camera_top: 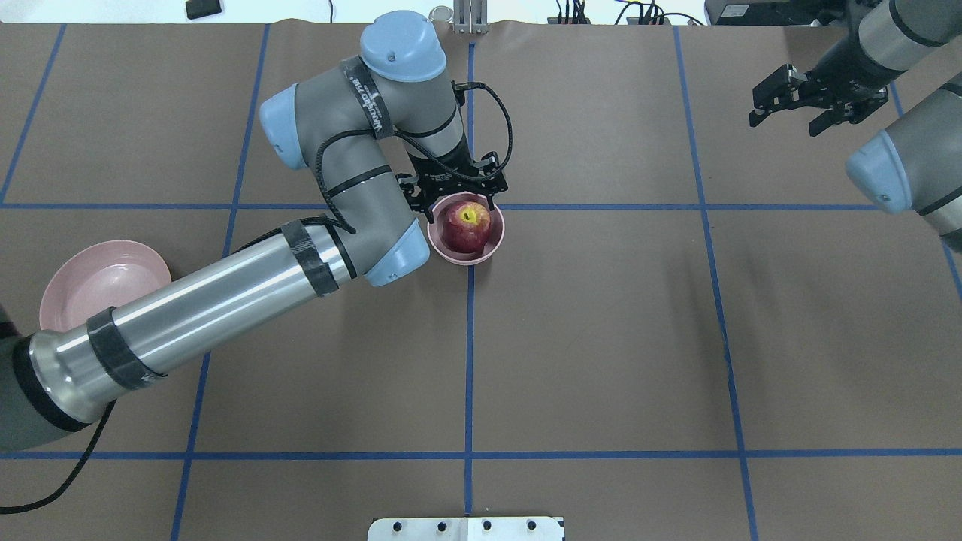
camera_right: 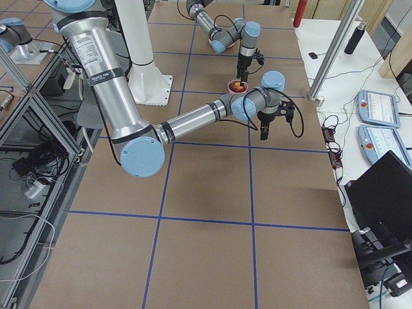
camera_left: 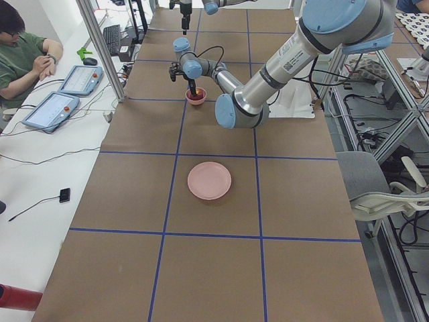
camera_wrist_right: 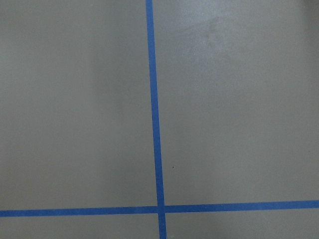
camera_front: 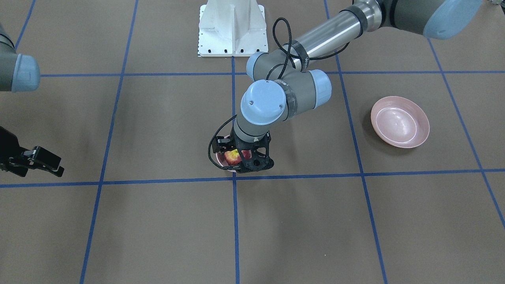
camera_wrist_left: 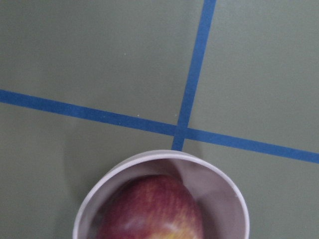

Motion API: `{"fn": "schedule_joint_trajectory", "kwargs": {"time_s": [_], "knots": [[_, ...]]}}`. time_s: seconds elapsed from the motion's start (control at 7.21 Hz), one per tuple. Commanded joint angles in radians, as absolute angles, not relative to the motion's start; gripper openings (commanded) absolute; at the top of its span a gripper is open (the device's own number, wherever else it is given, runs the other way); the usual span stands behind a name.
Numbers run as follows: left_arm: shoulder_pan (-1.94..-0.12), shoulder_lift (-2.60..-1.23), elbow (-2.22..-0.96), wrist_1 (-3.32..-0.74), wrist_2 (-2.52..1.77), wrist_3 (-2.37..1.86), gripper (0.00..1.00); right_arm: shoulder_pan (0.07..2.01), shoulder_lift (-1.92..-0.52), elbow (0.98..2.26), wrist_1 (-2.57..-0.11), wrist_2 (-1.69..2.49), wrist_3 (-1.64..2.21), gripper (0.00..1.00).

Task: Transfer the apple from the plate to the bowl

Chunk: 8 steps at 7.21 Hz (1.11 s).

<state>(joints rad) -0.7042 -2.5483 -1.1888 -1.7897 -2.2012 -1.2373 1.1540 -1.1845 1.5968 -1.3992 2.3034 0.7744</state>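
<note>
filling the foot of the left wrist view, the bowl (camera_wrist_left: pixel 149 157) sits right by a crossing of blue tape lines (camera_wrist_left: pixel 197 64), and the apple (camera_wrist_left: pixel 149 209) rests inside it, its yellow-green stem patch turned upward in the overhead view. left gripper (camera_top: pixel 455 191) hangs just above the bowl, fingers spread about as wide as the rim and clear of the apple, while the plate (camera_top: pixel 90 278) lies well apart on the robot's left. right gripper (camera_top: pixel 788 116) hovers far off over the brown table (camera_top: pixel 601 338), fingers apart.
</note>
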Motion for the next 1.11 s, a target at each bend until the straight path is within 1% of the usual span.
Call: {"fn": "schedule_joint_trajectory", "kwargs": {"time_s": [0.0, 0.14, 0.28, 0.42, 0.55, 0.69, 0.83, 0.97], "knots": [[-0.797, -2.410, -1.428, -1.630, -2.201, -1.059, 0.99, 1.161, -1.213, 1.605, -1.388, 2.295, 0.773, 1.00], [-0.854, -2.354, -1.568, -1.461, -2.200, -0.913, 0.99, 1.163, -1.251, 1.605, -1.388, 2.295, 0.770, 1.00], [-0.926, -2.274, -1.697, -1.315, -2.197, -0.758, 0.99, 1.173, -1.261, 1.589, -1.391, 2.269, 0.772, 1.00], [-0.993, -2.175, -1.792, -1.274, -2.162, -0.603, 0.99, 1.189, -1.279, 1.573, -1.390, 2.238, 0.726, 1.00], [-1.091, -2.022, -1.851, -1.301, -2.163, -0.484, 0.99, 1.230, -1.311, 1.571, -1.405, 2.237, 0.574, 1.00], [-1.195, -1.902, -1.848, -1.377, -2.175, -0.372, 0.99, 1.268, -1.340, 1.553, -1.411, 2.238, 0.463, 1.00], [-1.245, -1.796, -1.818, -1.441, -2.190, -0.260, 0.99, 1.319, -1.359, 1.548, -1.439, 2.252, 0.428, 1.00], [-1.294, -1.748, -1.809, -1.459, -2.195, -0.246, 0.99, 1.378, -1.377, 1.549, -1.475, 2.272, 0.357, 1.00]]}}
